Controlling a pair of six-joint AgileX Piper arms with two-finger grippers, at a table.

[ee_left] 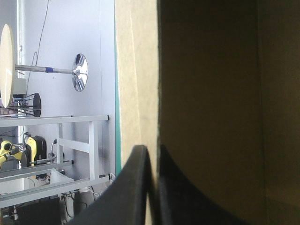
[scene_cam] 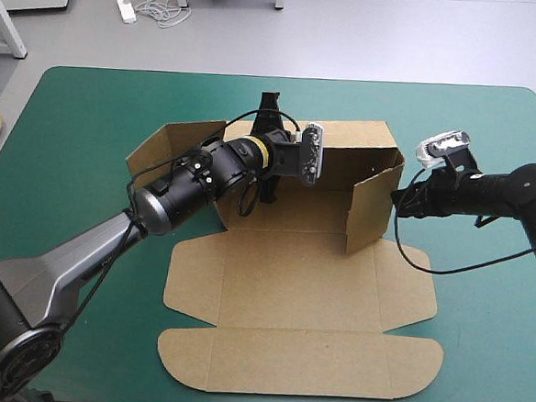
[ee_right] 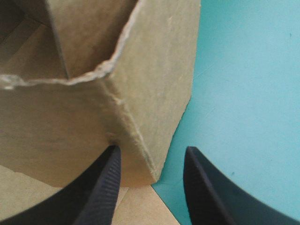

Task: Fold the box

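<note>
We hold the back wall of the box clenched in the left tool; our right tool, released, has the right wall corner just ahead.

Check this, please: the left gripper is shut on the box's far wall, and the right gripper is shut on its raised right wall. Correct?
Not quite. The right gripper is open: the right wrist view shows its fingers apart by the corner of the raised right wall. The left gripper is shut on the far wall.
</note>
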